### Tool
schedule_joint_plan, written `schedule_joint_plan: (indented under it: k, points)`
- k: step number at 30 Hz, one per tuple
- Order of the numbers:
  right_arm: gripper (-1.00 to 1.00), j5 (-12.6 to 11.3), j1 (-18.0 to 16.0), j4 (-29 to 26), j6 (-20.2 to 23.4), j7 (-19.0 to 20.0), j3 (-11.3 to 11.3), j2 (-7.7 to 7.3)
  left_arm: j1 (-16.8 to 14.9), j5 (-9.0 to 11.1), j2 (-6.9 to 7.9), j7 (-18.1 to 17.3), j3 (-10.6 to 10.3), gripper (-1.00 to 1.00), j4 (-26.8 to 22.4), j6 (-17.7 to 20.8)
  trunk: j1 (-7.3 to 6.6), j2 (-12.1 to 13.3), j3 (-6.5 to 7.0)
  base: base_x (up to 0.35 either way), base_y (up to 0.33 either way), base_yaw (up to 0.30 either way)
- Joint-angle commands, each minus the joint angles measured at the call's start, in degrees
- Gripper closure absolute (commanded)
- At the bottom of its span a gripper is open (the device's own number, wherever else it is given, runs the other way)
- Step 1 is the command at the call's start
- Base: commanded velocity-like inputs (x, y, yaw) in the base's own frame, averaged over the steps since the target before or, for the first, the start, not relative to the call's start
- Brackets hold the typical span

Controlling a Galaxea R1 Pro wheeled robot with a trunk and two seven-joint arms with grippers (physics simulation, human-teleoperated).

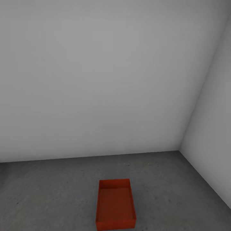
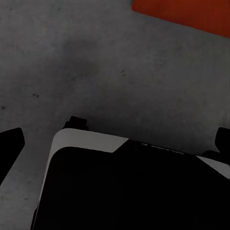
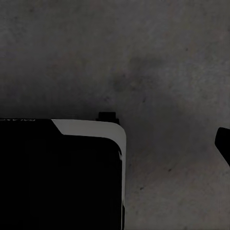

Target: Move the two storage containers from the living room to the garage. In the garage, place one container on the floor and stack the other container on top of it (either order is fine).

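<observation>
Head view: we see one red-orange storage container standing upright and open-topped on the dark, speckled concrete floor of the garage. Its long axis runs away from the camera, and its interior is bare. The container sits well apart from the corner where the light-grey back wall meets the side wall; that corner lies beyond the container and to its right. Open floor surrounds the container on every visible side, and nothing touches it.

Left wrist view: we see the same concrete floor from above, with a portion of an orange container wall or rim at the frame's edge. The robot's dark base, trimmed in light grey, lies nearer the camera than the container, with bare floor between them. Dark shapes at the frame's sides may be gripper fingers, but we cannot tell whether the left gripper is released or clenched.

Right wrist view: we see floor and another part of the dark base. A dark sliver at one edge is too partial to read, so we cannot tell the right gripper's state.
</observation>
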Motion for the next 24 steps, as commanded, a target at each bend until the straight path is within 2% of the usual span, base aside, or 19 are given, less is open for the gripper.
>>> schedule_joint_plan:
  k: [1,14,24]
  points:
    - [-1.00,0.23,-0.09,0.19,-0.32,-0.10,-0.08,0.03,-0.06,0.53,-0.01,0.03,-0.48,-1.00,0.01,-0.03,0.03,-0.13,-0.12,0.000,0.000,0.000]
    - [-1.00,0.26,-0.09,0.19,-0.38,-0.36,-0.08,0.10,-0.05,0.57,-0.01,0.01,-0.48,-1.00,0.01,-0.03,0.03,-0.13,-0.11,0.000,0.000,-0.001]
    - [-1.00,0.12,-0.09,0.19,-0.45,-0.68,-0.23,-0.05,-0.04,0.42,0.09,0.01,-0.56,-1.00,-0.08,-0.38,0.03,-0.13,-0.11,0.000,0.000,-0.255]
